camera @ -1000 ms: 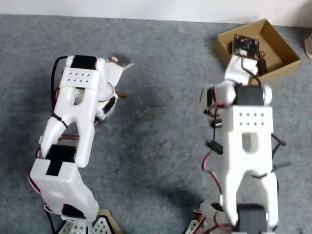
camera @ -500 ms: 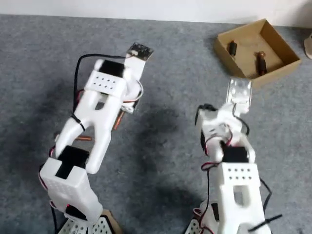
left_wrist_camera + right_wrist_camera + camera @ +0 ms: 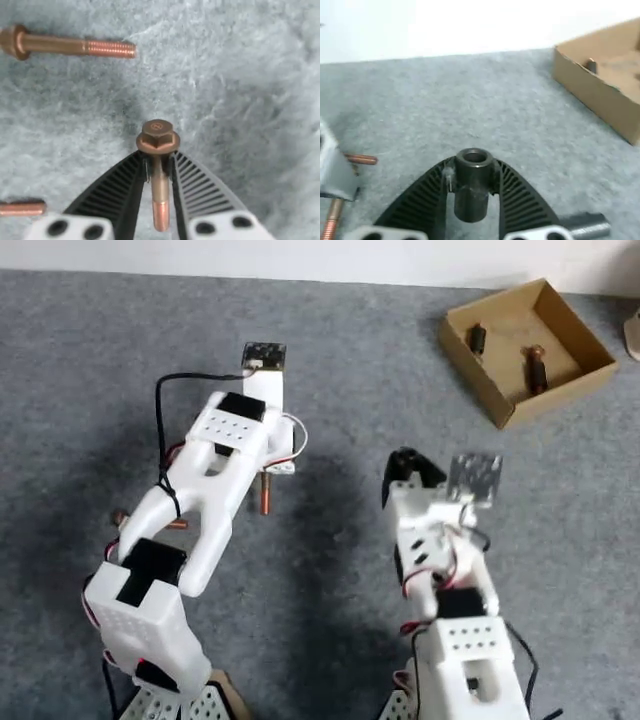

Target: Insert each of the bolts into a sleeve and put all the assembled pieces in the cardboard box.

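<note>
Copper bolt [image 3: 158, 136] sits clamped in my left claw [image 3: 159, 155], now swung toward mid-tabletop. My right claw [image 3: 471, 169], pulled back from the far-right-corner cardboard box [image 3: 556, 398], grips a dark sleeve [image 3: 470, 200]. Mating them looks next.

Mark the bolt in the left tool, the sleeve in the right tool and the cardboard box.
bolt [image 3: 160, 186], left wrist view, on its smooth shank.
sleeve [image 3: 471, 194], right wrist view, on its side wall.
cardboard box [image 3: 505, 362], high view, on its bare floor.
</note>
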